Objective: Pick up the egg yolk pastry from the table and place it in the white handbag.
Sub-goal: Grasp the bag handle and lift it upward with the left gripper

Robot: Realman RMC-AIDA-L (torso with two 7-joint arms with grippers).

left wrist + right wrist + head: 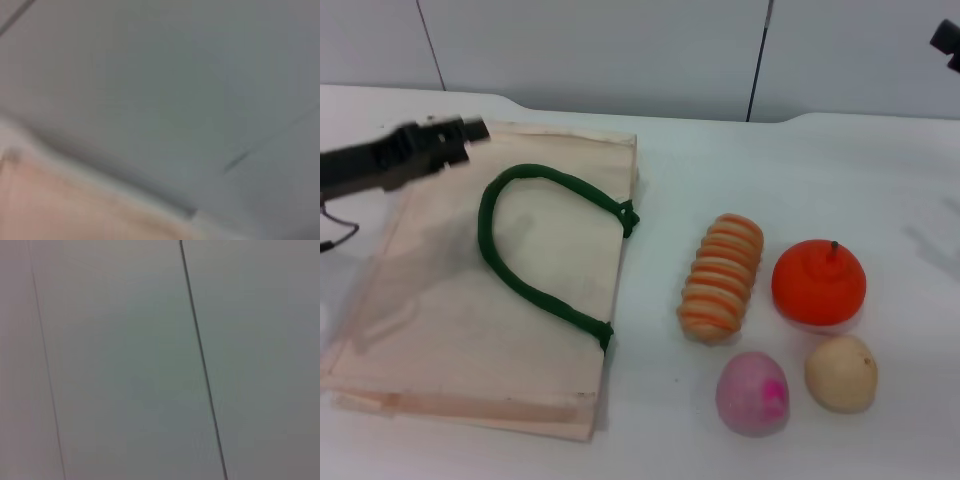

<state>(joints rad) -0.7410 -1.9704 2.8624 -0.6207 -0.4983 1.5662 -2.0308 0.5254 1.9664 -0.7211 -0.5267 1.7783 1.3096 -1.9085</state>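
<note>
Left gripper [470, 128] hangs over the far left corner of the white handbag [430, 300], at about ten o'clock in the head view. It is dark and blurry, so I cannot tell how its tips stand. Its wrist camera sees only grey wall and a pale tan strip of the bag [65, 205].

The bag is big, flat and cream-tan. It lies on the white table [790, 170]. A thick green rope handle [525, 255] curls on top of it in a loop.

Next, at about four o'clock from the middle, lies a long bread [722, 277] with orange stripes and ridges. Just beside it, at three o'clock, sits a round orange fruit [818, 282] with a little dark stem. A pink ball [752, 393] sits at five o'clock, below the bread.

The egg yolk pastry [841, 373] sits on the table at about four o'clock, just beside the pink ball and right below the orange fruit. It is small, round, smooth and pale tan. Bread and pink ball lie between it and the bag.

Right gripper [948, 42] shows only as a dark bit at two o'clock, high and far from everything. Its camera sees only grey wall.
</note>
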